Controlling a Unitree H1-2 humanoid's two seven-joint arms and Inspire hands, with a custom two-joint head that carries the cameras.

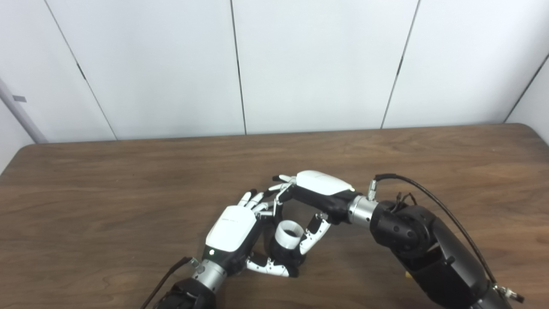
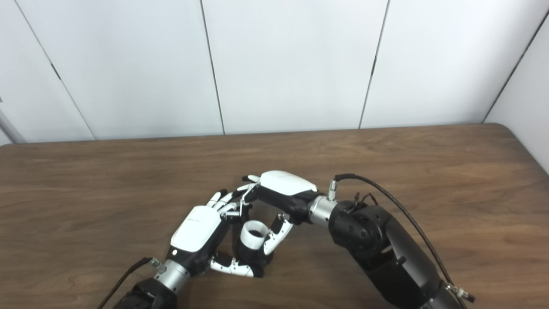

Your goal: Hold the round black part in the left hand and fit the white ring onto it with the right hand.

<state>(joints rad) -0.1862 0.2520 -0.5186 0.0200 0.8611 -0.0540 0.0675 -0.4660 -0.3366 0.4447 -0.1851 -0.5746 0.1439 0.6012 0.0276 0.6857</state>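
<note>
Ring [image 1: 288, 232] sits on top of the black part [image 1: 284, 254], low over the table [image 1: 128, 193], between my 2 hands. Left hand [image 1: 233, 234] is wrapped around the black part, thumb under it, gripping. Right hand [image 1: 317, 191] arches over from the right, its thumb touching the ring's side and its fingers [image 1: 278, 195] curled at the far side; looks like it's pinching the ring. Judging by this, fit is mostly done; can't tell if fully seated. Left to do: press home, release.
</note>
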